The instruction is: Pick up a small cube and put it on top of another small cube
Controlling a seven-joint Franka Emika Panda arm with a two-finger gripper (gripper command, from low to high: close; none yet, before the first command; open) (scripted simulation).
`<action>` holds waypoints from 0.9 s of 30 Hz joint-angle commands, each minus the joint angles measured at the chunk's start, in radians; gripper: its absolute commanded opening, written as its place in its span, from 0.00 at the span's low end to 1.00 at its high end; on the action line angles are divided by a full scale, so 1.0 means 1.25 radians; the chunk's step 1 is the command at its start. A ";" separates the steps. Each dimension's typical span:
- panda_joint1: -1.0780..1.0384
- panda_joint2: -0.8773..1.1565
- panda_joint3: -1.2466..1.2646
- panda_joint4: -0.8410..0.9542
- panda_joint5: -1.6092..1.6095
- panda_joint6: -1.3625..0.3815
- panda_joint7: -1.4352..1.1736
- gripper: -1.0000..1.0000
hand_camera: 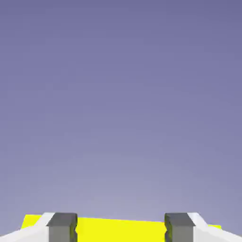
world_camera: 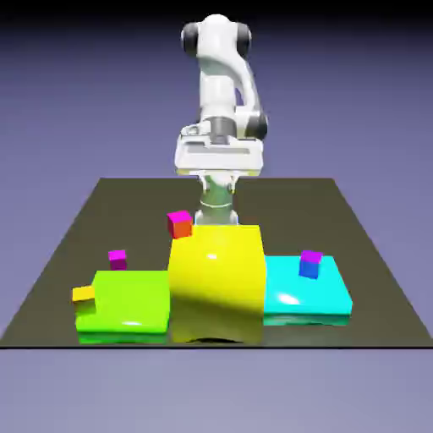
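three big slabs sit along the near edge of the dark table (world_camera: 355,254) in front of you: a tall yellow block (world_camera: 216,283) in the middle, a low green block (world_camera: 127,306) on the exterior view's left, touching it, and a low cyan block (world_camera: 306,292) on the exterior view's right, also touching it. behind the yellow block you see the white arm (world_camera: 221,93), folded with its hand up high; the gripper shows above the block in that view. in the hand view the gripper (hand_camera: 120,228) has its grey fingertips (hand_camera: 61,227) spread well apart with nothing between them except a strip of the yellow block's top and backdrop above it.

now the small cubes, none of them near the jaws. a blue cube with a purple top (world_camera: 310,264) rests on the cyan block, well in from its edges. a red cube with a magenta top (world_camera: 179,224) stands on top of the yellow block, at its far left corner. a magenta cube (world_camera: 117,259) lies on the table behind the green block, with open table around it on the far side. a yellow cube (world_camera: 83,294) sits at the green block's left edge, touching it.
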 commanded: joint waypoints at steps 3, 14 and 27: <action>-0.033 0.087 -0.060 0.044 0.038 -0.090 -0.004 0.50; -0.152 0.406 -0.278 0.207 0.175 -0.419 -0.021 0.50; -0.290 0.775 -0.531 0.395 0.335 -0.800 -0.040 0.50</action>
